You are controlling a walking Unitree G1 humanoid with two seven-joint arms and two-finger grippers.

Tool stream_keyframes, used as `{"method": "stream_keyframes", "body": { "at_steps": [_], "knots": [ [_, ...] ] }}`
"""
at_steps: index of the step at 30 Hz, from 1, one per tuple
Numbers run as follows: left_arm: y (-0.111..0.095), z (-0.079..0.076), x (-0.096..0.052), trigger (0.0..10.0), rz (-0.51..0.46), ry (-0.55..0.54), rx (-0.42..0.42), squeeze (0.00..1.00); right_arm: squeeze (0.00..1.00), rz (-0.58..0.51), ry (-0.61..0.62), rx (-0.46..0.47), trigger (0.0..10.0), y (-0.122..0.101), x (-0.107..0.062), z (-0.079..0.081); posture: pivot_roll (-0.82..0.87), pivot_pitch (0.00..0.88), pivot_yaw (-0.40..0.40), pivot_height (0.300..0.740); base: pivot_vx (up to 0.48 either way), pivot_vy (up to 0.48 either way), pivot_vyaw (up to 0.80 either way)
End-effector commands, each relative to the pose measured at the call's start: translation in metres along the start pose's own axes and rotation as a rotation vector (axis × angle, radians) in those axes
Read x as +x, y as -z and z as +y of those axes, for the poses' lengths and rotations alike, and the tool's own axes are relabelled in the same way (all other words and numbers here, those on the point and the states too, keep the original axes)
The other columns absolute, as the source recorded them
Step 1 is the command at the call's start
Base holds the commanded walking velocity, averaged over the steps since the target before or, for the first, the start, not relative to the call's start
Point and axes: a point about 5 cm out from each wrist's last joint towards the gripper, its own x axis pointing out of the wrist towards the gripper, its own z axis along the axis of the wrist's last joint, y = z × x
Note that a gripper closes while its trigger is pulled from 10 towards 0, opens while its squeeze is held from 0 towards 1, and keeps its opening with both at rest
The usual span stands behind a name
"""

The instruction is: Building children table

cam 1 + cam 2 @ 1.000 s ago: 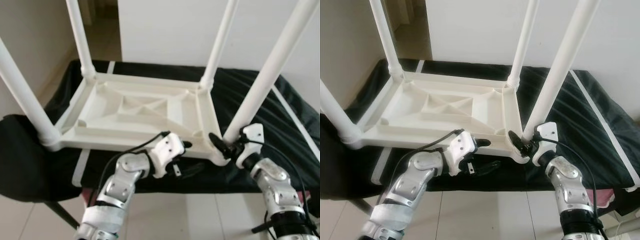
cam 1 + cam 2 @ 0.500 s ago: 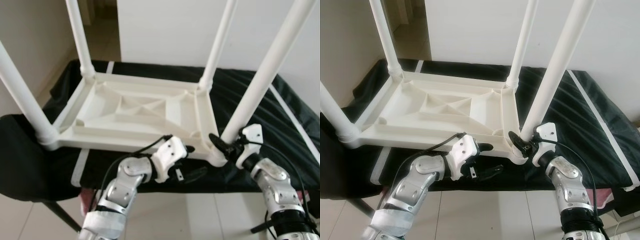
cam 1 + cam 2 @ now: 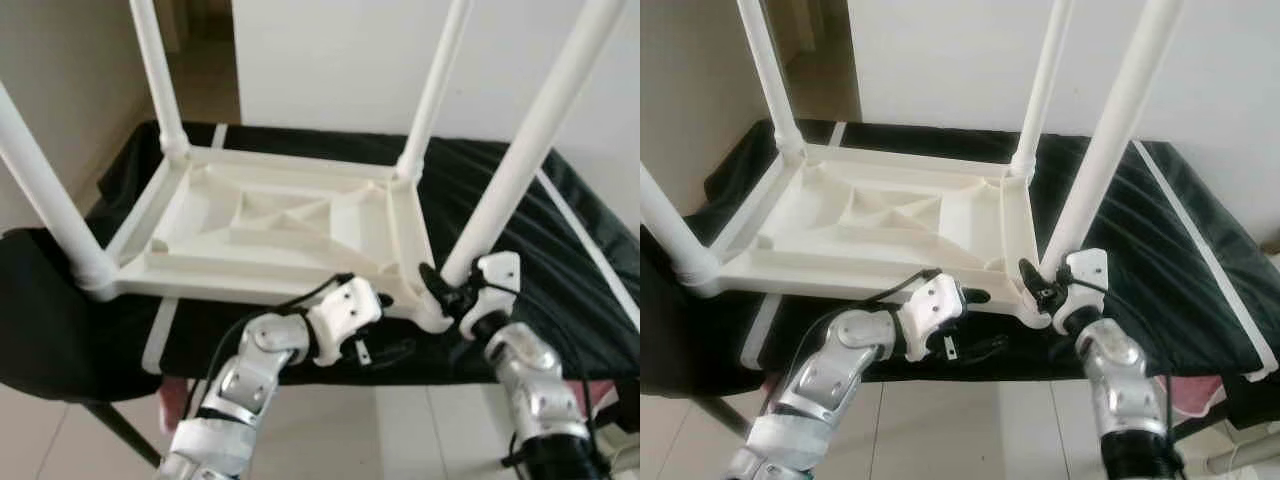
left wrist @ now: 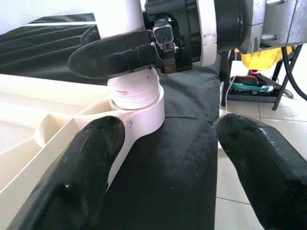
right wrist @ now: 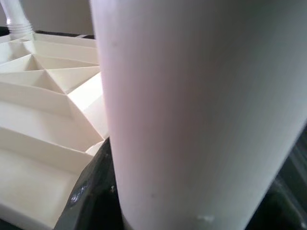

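White plastic is the story: the children's table [image 3: 280, 225] lies upside down on a black cloth [image 3: 520, 200], its ribbed underside facing up and four round legs rising from the corner sockets. The cloth carries pale stripes and drapes over a low surface, with a tiled floor [image 3: 970, 420] in front of it and a white wall [image 3: 970, 60] behind. Action is at the near corner on the robot's right, where the near right leg [image 3: 520, 160] stands in its socket [image 4: 139, 103]. The right gripper [image 3: 1042, 287] is clamped around the base of that leg, black fingers pinching it just above the socket; its wrist view is pressed up against the leg's white tube, with the table's triangular ribs [image 5: 43, 72] beside it. The left gripper [image 3: 378, 325] sits just beside the same corner, below the table's front edge, its two fingers spread wide and holding nothing. In the left wrist view one finger [image 4: 72, 177] lies against the table's rim, while the other finger hangs apart over the tiled floor, and the right gripper's wrist camera faces the leg. Beyond the cloth's edge, some yellow and dark items rest on a black stand, too small to identify.
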Motion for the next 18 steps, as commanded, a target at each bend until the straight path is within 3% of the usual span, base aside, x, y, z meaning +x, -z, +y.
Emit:
{"method": "stream_keyframes", "body": {
  "at_steps": [1, 3, 9, 15, 18],
  "knots": [
    [0.001, 0.009, 0.002, 10.0, 0.01, -0.191, 0.01, 0.0, 0.0, 0.108, 0.084, 0.022, 10.0, 0.022, -0.009, 0.003, -0.03, 0.012, -0.053, 0.74, 0.0, 0.0, 0.0],
    [0.001, 0.009, 0.002, 10.0, 0.009, -0.194, 0.014, 0.0, 0.0, 0.117, 0.119, 0.03, 10.0, 0.024, -0.01, 0.002, -0.03, 0.015, -0.055, 0.74, 0.0, 0.0, 0.0],
    [0.004, 0.007, 0.002, 10.0, 0.02, -0.225, 0.0, 0.0, 0.0, 0.142, 0.449, 0.121, 10.0, 0.031, -0.025, 0.003, -0.04, 0.039, -0.067, 0.74, 0.0, 0.0, 0.0],
    [0.002, 0.006, 0.001, 10.0, 0.003, -0.231, 0.025, 0.0, 0.0, 0.145, 0.527, 0.141, 10.0, 0.033, -0.029, 0.007, -0.04, 0.057, -0.067, 0.74, 0.0, 0.0, 0.0],
    [0.002, 0.01, -0.002, 10.0, -0.003, -0.247, 0.027, 0.0, 0.0, 0.131, 0.667, 0.166, 10.0, 0.033, -0.032, 0.017, -0.04, 0.059, -0.053, 0.74, 0.0, 0.0, 0.0]
  ]
}}
